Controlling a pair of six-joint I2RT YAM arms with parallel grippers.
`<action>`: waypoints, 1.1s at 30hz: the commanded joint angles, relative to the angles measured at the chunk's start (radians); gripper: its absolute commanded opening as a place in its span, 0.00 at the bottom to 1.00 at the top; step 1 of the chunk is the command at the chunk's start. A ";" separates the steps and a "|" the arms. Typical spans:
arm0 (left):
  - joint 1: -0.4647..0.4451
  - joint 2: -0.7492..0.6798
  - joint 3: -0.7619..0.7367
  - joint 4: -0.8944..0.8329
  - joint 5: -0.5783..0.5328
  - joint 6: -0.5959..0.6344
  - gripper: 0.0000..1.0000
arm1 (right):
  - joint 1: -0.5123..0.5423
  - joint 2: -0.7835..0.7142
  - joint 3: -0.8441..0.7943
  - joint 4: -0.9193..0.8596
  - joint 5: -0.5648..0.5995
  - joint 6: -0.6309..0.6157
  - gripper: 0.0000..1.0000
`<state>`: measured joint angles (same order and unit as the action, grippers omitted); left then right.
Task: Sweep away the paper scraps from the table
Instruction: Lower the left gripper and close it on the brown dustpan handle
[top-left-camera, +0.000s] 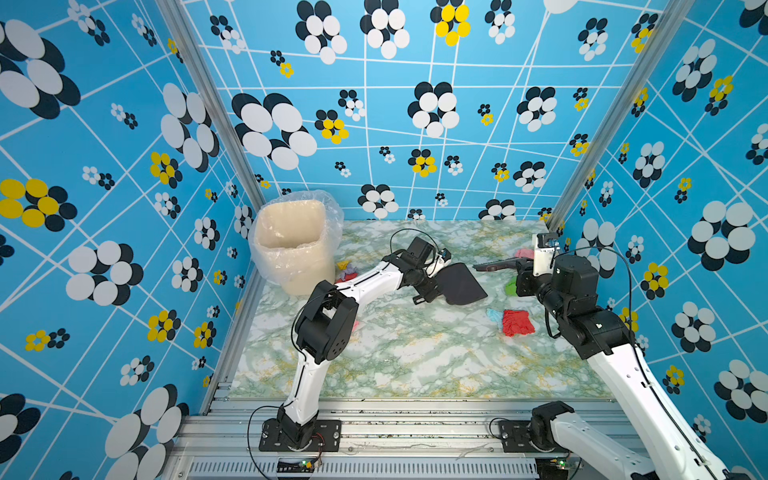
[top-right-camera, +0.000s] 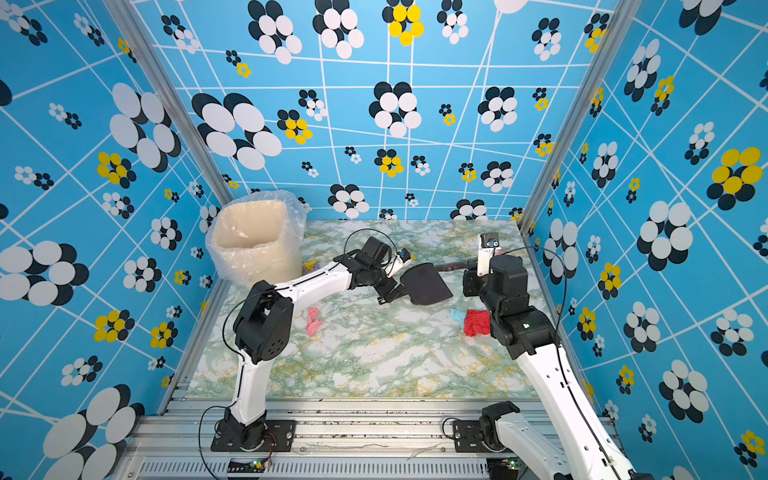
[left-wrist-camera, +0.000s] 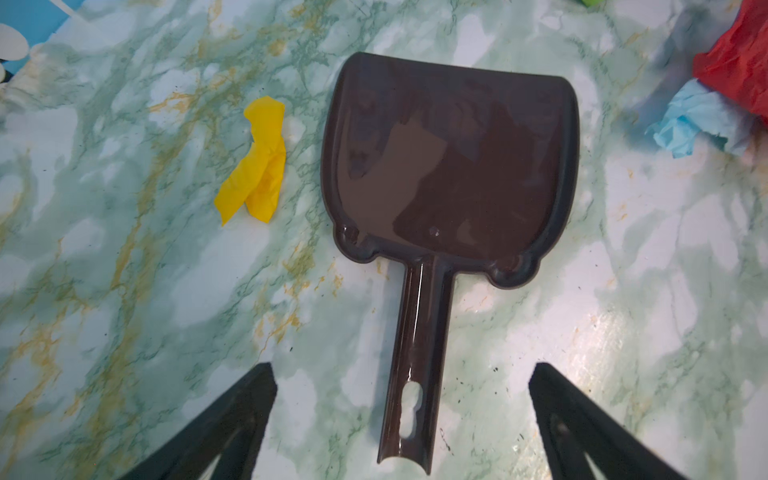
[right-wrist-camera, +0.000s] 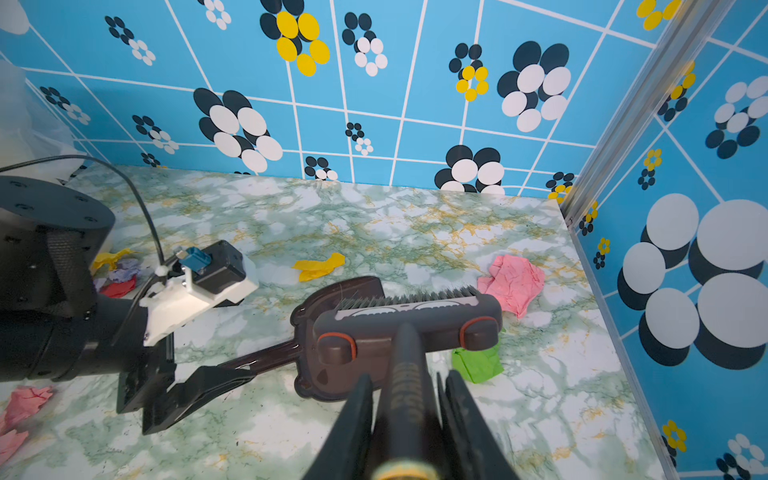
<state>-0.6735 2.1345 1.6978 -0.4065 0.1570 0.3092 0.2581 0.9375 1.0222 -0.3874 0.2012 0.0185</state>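
The left gripper (left-wrist-camera: 401, 368) hangs wide open, jaws either side of the handle of the dark dustpan (left-wrist-camera: 453, 162), which lies flat on the table (top-left-camera: 415, 357). The right gripper (right-wrist-camera: 407, 376) clenches a brush (right-wrist-camera: 415, 320) by its handle, just beside the dustpan. The paper scraps (top-right-camera: 313, 320) dot the table around the dustpan: a yellow scrap (left-wrist-camera: 255, 166) beside it, a red scrap (top-left-camera: 517, 322) touching a light blue scrap (top-left-camera: 494, 314) near it, and a green scrap (right-wrist-camera: 478, 363) and a pink scrap (right-wrist-camera: 513, 282) close by.
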 joint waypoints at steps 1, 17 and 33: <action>-0.021 0.040 0.061 -0.101 -0.074 0.062 0.99 | -0.015 0.012 0.056 0.010 -0.007 -0.012 0.00; -0.041 0.153 0.183 -0.173 -0.116 0.105 1.00 | -0.170 0.071 0.049 0.077 -0.195 0.048 0.00; -0.037 0.225 0.272 -0.219 -0.098 0.112 0.99 | -0.183 0.061 0.035 0.095 -0.207 0.046 0.00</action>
<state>-0.7139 2.3337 1.9461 -0.5919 0.0311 0.4126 0.0814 1.0130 1.0370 -0.3550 0.0086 0.0460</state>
